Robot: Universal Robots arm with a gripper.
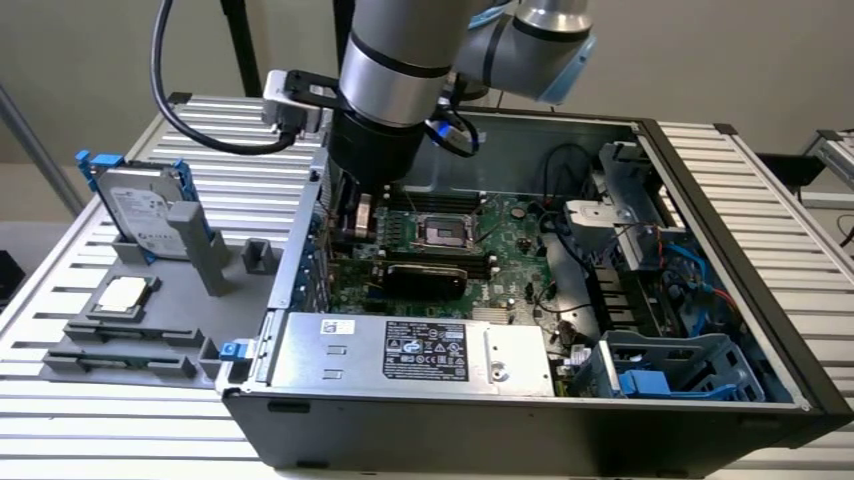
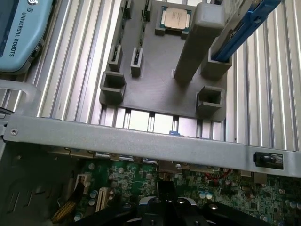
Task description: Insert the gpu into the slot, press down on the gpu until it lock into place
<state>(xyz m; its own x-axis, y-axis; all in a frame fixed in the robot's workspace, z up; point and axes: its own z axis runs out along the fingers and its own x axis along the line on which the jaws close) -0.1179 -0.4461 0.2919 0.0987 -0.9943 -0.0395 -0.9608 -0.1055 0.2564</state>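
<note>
The gpu [image 1: 424, 278], a glossy black card, sits on the green motherboard [image 1: 514, 265] inside the open computer case, just in front of the processor socket. My gripper [image 1: 356, 222] reaches down into the case near the wall on the exterior view's left, slightly behind the card's end. I cannot tell whether it touches the card. In the wrist view the gripper [image 2: 164, 205] is shut, its fingers [image 2: 159, 190] together over the board with nothing visible between them. The slot is hidden.
The case's metal wall [image 2: 141, 139] runs close beside the gripper. A silver power-supply box [image 1: 414, 350] lies at the case's front, with cables and drive cages on the exterior view's right. Outside the case stands a grey fixture [image 2: 160, 84] with a processor chip [image 2: 176, 18] and a hard drive [image 1: 140, 210].
</note>
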